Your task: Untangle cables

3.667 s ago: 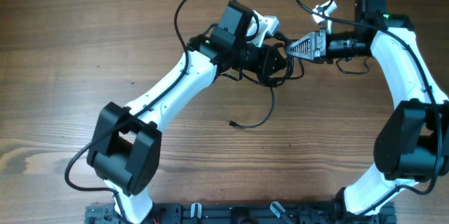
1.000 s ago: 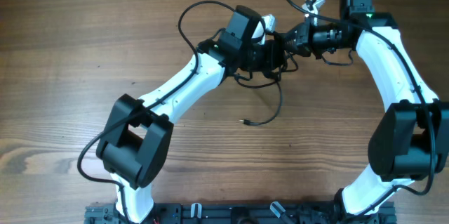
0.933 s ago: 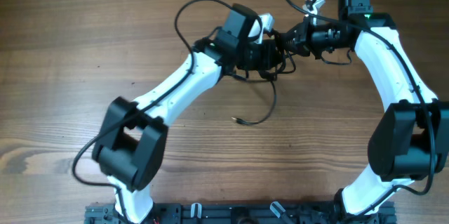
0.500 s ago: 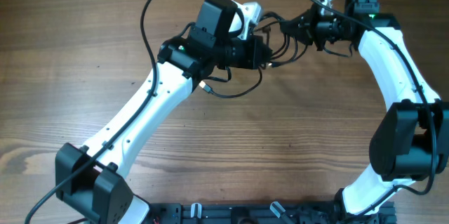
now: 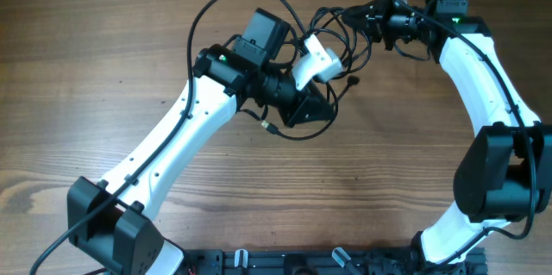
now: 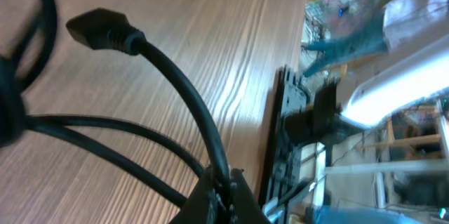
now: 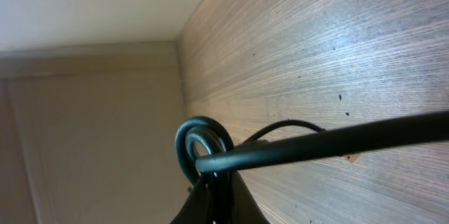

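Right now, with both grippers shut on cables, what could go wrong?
1. The left gripper and right gripper are both shut on the cables, with loops bunched between them. Pulling apart may tighten the tangle rather than free it.
2. The loose plug hangs beside other strands and could snag in a loop.

You work on a brown wood-grain table (image 5: 103,51). A black slotted mounting rail (image 5: 285,263) lies along its near edge. The thin black cables (image 5: 271,126) hang low over the centre; contact with the surface cannot be confirmed.
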Action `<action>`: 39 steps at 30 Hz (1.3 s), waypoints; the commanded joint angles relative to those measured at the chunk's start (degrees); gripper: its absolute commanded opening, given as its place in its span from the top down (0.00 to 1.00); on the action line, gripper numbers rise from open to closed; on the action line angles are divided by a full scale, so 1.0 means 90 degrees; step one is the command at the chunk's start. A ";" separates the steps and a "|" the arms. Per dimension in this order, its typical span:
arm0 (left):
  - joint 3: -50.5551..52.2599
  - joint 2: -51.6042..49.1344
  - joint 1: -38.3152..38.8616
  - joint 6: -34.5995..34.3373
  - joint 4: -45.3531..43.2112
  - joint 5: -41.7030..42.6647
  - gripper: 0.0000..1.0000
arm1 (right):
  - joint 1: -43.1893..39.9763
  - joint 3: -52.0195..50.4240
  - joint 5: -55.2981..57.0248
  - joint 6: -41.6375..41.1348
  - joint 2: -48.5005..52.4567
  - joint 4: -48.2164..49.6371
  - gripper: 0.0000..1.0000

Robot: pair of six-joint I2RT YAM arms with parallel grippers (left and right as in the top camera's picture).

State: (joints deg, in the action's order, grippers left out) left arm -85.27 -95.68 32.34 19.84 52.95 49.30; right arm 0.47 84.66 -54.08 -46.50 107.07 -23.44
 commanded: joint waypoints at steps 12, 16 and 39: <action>-0.0420 0.0726 0.0627 -0.0160 -0.0461 -0.1962 0.00 | -0.0061 0.0007 0.0277 0.0471 0.0039 0.0158 0.96; -0.0420 0.0673 0.0427 -0.2975 -0.1103 -0.3793 0.00 | -0.0061 0.0007 -0.0454 0.1158 0.0024 0.0141 0.96; -0.0391 -0.0704 -0.0527 -0.5595 -0.2023 -0.3745 0.00 | -0.0085 0.0007 -0.3995 0.1365 -0.0420 0.0085 0.96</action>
State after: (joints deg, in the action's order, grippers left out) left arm -88.58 -99.94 28.10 -31.42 37.23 18.20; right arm -0.05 84.55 -82.87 -34.28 105.41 -23.07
